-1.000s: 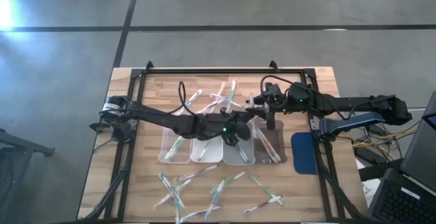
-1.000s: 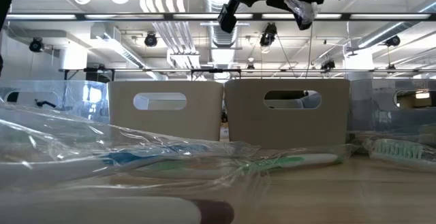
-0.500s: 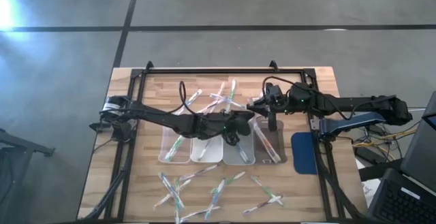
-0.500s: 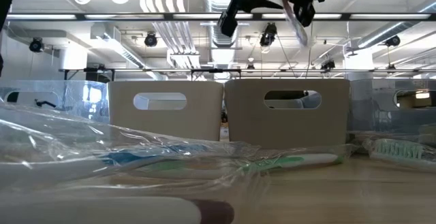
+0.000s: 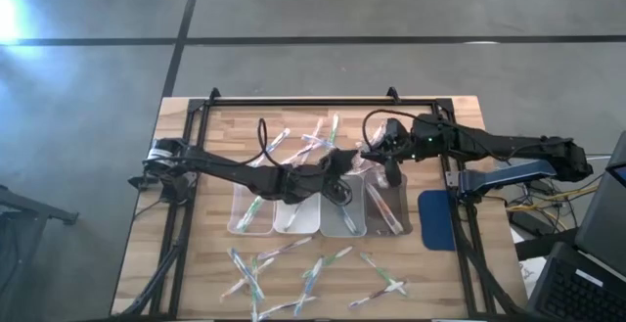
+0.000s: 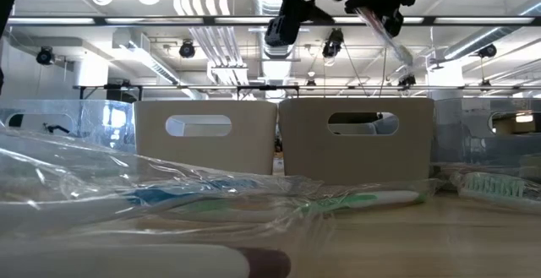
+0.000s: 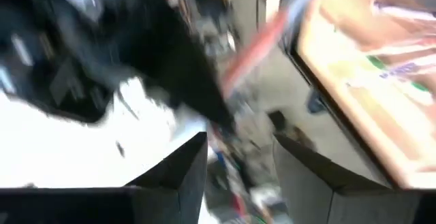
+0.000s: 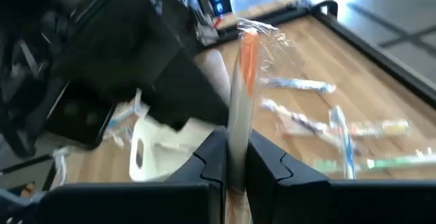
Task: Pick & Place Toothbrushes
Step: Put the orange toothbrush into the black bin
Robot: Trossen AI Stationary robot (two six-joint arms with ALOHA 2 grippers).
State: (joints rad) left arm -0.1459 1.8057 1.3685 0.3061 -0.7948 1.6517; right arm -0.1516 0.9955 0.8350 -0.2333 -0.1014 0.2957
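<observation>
Above four trays (image 5: 256, 226), right hand (image 8: 235, 159) grasping one toothbrush (image 8: 244, 81), left hand (image 7: 238, 163) released.

Left wrist view: smeared by motion throughout; blurred red-orange wrapped toothbrush (image 7: 262, 37), details unreadable. 
Low view: both dark arms cropped at 12 o'clock; foreground crinkled clear wrapping (image 6: 101, 185) out of focus. 
High view: contents of clear rectangular plastic trays (image 5: 256, 226) small, but some colours distinguishable.

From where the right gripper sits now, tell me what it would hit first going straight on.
Probably the left arm's wrist, the dark bulk directly ahead of the right gripper, which is shut on an orange-tipped toothbrush. Depth is uncertain.
</observation>
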